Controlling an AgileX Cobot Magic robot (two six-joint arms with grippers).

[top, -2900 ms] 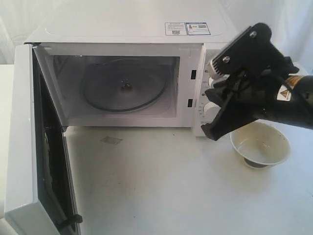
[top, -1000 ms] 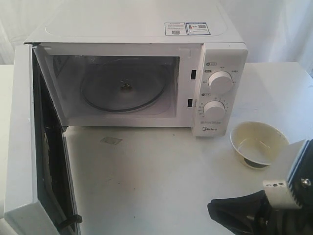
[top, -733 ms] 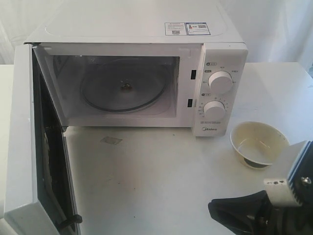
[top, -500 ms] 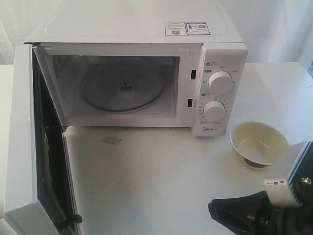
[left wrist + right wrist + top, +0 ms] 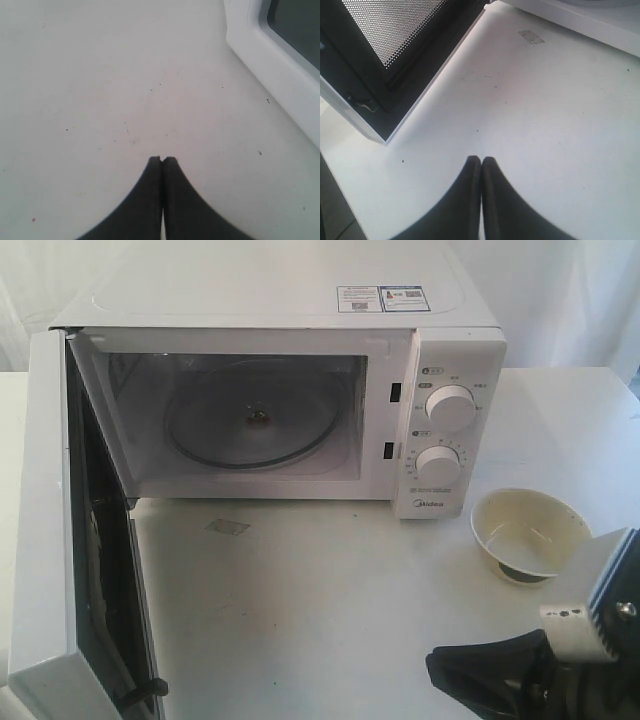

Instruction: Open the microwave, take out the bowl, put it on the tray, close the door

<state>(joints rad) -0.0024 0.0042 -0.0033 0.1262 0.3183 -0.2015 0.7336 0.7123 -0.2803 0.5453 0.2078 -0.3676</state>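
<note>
Bowl (image 5: 530, 535) out of microwave (image 5: 300, 300), upright on tabletop (image 5: 330, 620) just in front of microwave's knob panel (image 5: 455, 420). Tray visible inside microwave. Door (image 5: 40, 540) swung wide at microwave's left. Left end effector (image 5: 162, 160) clenched, empty, near door's outer face. Right end effector (image 5: 481, 160) clenched, empty, low in front of microwave. Likely step: close door. Push outer face near free edge, follow hinge arc, press until latched.

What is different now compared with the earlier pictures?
The right gripper, shut, has drawn back from above the bowl to the lower right corner of the exterior view. The bowl stays on the table, and the door stays wide open.
</note>
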